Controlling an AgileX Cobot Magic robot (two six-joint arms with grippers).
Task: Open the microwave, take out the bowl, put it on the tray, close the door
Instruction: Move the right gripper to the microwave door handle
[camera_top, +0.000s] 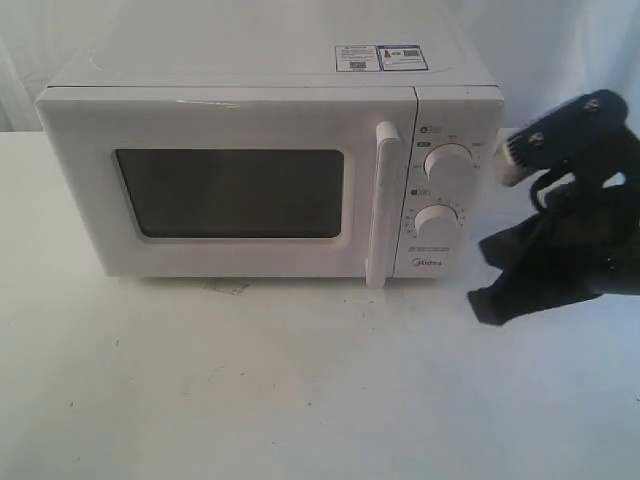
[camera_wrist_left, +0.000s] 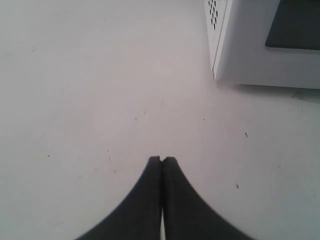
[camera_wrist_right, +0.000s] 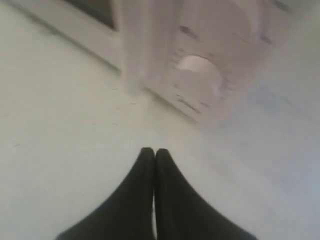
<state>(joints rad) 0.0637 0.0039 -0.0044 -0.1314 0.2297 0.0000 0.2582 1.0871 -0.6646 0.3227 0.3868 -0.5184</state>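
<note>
The white microwave (camera_top: 270, 170) stands at the back of the white table, its door (camera_top: 225, 185) shut, with a dark window and a tall bar handle (camera_top: 383, 205). Two round knobs (camera_top: 447, 165) sit on its right panel. The bowl is hidden; no tray shows. My right gripper (camera_top: 485, 300) hangs shut and empty to the right of the microwave, well above the table. In the right wrist view the shut fingertips (camera_wrist_right: 153, 151) point toward the blurred handle and a knob (camera_wrist_right: 197, 70). My left gripper (camera_wrist_left: 162, 159) is shut over bare table, the microwave's corner (camera_wrist_left: 220, 55) ahead of it; it is outside the exterior view.
The black right arm (camera_top: 570, 220) fills the right edge of the exterior view. White table (camera_top: 300, 380) stretches in front of the microwave, with a small scuff (camera_top: 228, 288) under the door. Stickers (camera_top: 380, 57) lie on the microwave's top.
</note>
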